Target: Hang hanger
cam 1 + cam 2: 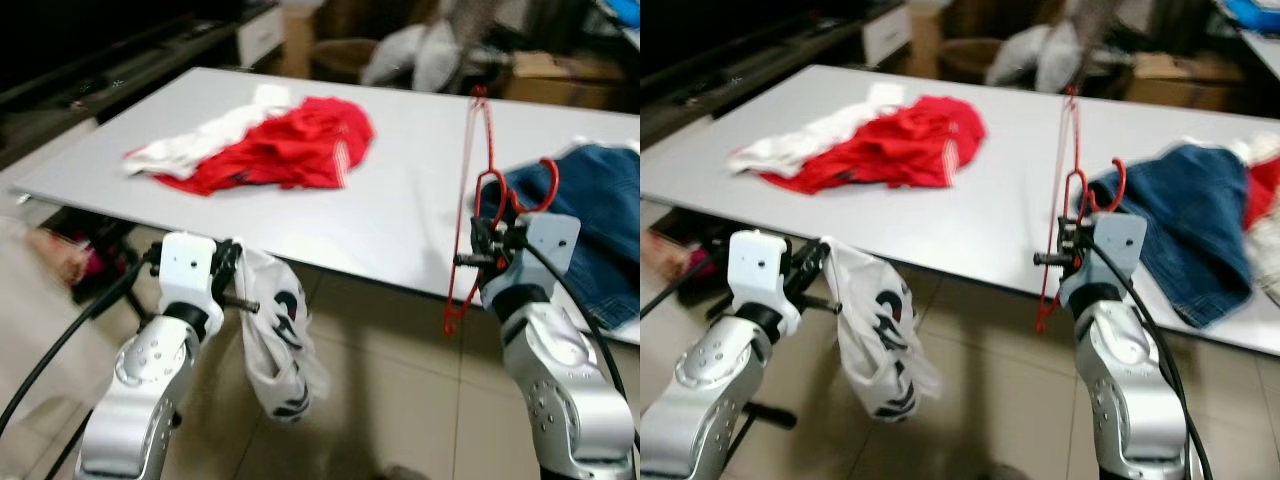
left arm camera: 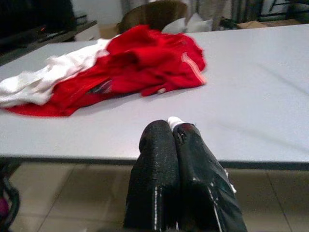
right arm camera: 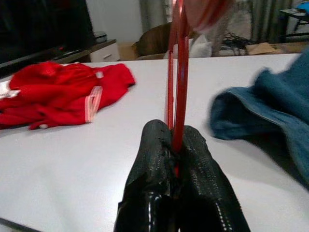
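Observation:
A thin red wire hanger stands upright in front of the white table's near edge, its hook by the wrist. My right gripper is shut on the hanger, and the wire runs up between the black fingers. My left gripper is shut on a white garment with black print, which hangs below the table edge over the floor. In the left wrist view a bit of the white cloth peeks out at the closed fingertips.
On the table lie a red garment with a white one at its left, and blue jeans at the right. A dark low cabinet stands far left. Boxes and cushions sit behind. Tiled floor lies below.

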